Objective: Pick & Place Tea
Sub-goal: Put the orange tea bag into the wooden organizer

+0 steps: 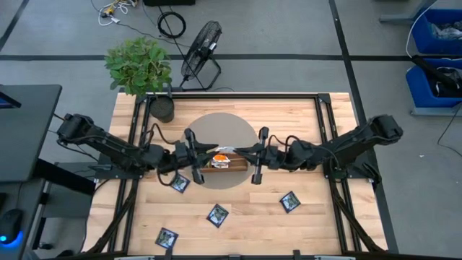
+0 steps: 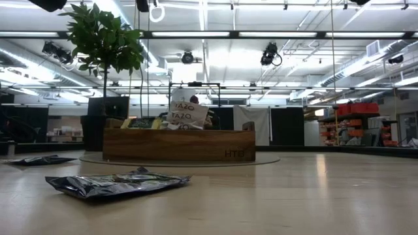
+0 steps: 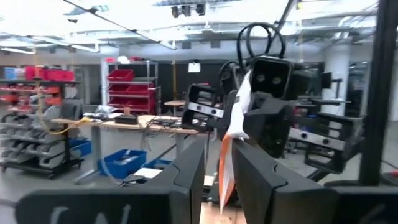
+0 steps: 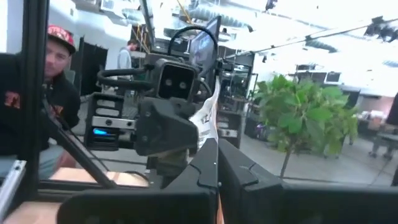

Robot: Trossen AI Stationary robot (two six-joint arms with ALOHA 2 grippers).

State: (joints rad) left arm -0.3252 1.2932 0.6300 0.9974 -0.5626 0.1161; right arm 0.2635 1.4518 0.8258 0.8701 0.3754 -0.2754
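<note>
High view: left gripper [image 1: 198, 160] over left end of the wooden tray [image 1: 234, 165], on a round grey mat [image 1: 216, 130] at table centre. Left wrist view shows its fingers [image 3: 186, 171] part open around an orange-and-white tea sachet [image 3: 227, 168]; right wrist view shows the right gripper's fingers [image 4: 239, 168] clamped on the same sachet, which hangs between both above the tray. Right gripper [image 1: 254, 157] sits at tray's right end. Four dark navy sachets lie on the near table: [image 1: 167, 237], [image 1: 180, 183], [image 1: 217, 214], [image 1: 289, 201]. Potted plant [image 1: 141, 68] at far left corner.
</note>
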